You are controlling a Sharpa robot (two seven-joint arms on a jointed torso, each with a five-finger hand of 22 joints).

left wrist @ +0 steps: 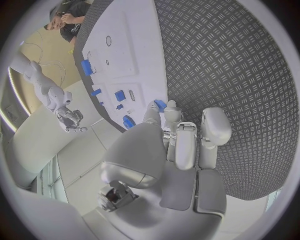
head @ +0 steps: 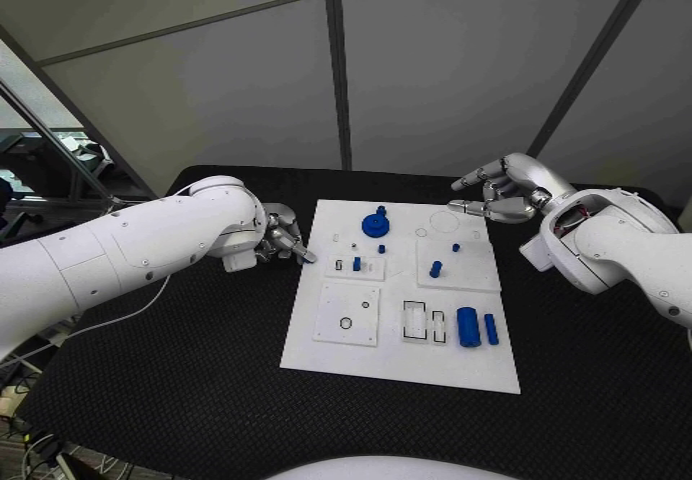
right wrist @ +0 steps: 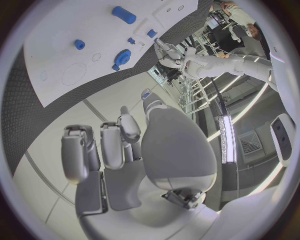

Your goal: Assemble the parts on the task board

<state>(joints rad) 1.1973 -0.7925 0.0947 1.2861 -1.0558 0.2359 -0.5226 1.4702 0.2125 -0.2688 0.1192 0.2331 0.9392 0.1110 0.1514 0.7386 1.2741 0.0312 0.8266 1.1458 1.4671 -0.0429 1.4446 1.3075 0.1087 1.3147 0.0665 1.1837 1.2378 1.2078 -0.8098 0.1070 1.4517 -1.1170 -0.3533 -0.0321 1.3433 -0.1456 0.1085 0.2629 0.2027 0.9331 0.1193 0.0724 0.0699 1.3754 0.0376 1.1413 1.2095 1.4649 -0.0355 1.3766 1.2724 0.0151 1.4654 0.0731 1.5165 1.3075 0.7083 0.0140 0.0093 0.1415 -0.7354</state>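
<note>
As seen from the head view, the white task board lies flat in the middle of the black bench, with blue parts spread across it: a round gear-like part at the far edge, a large cylinder and a slimmer bar lying near the right edge beside rectangular recesses, and several small pegs standing mid-board. Left hand: poised at the board's left edge, fingertips drawn together; contents cannot be told from this angle. Right hand: raised just beyond the far right corner of the board, fingers apart, empty, probably parked clear of the parts.

Left wrist view: left hand above the bench mat, fingers curled together, a small blue part at the fingertips, apparently pinched there, though contact is not certain. Board lies beyond, carrying further blue parts; the grip suggests a piece being carried toward its seat.

Right wrist view: right hand, fingers loosely bent and separate, holding nothing. Board ahead, with the gear-like part and a blue cylinder on it.
</note>
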